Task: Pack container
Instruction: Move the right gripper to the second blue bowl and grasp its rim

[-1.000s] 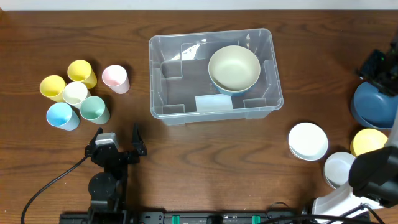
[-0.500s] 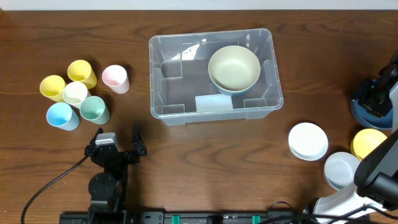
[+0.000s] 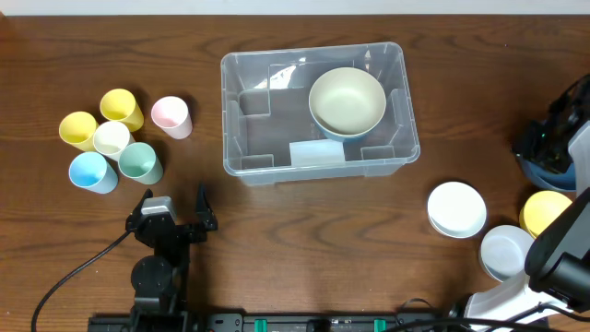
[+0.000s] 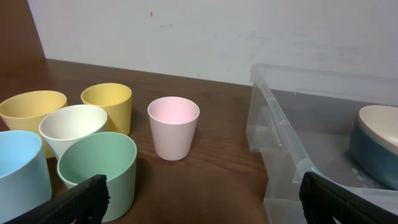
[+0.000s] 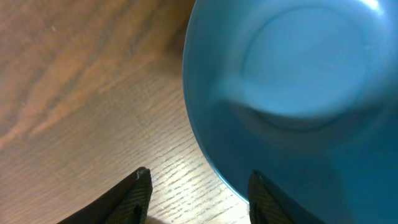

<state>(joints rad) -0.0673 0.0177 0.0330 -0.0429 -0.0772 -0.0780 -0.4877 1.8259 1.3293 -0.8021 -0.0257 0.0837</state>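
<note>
The clear container [image 3: 241,138] stands at the table's middle back, with a cream bowl [image 3: 347,100] stacked on a blue one inside it at the right. At the far right my right gripper [image 3: 546,148] is down over a dark blue bowl [image 3: 537,171]. In the right wrist view the gripper [image 5: 199,190] is open and straddles the rim of that bowl [image 5: 292,81]: one finger over the wood, the other inside the bowl. My left gripper [image 3: 173,205] rests open near the front left, nothing between its fingers [image 4: 81,199]. The container's wall [image 4: 283,143] shows on the right of the left wrist view.
Several pastel cups cluster at the left, with a pink cup [image 3: 171,117] and a green cup [image 3: 141,162] nearest the container. At the right front lie a white plate [image 3: 456,208], a white bowl [image 3: 504,251] and a yellow bowl [image 3: 544,210].
My right gripper has come in from the far right edge and down onto the dark blue bowl's rim, its jaws a little narrower. The left arm has not moved.
</note>
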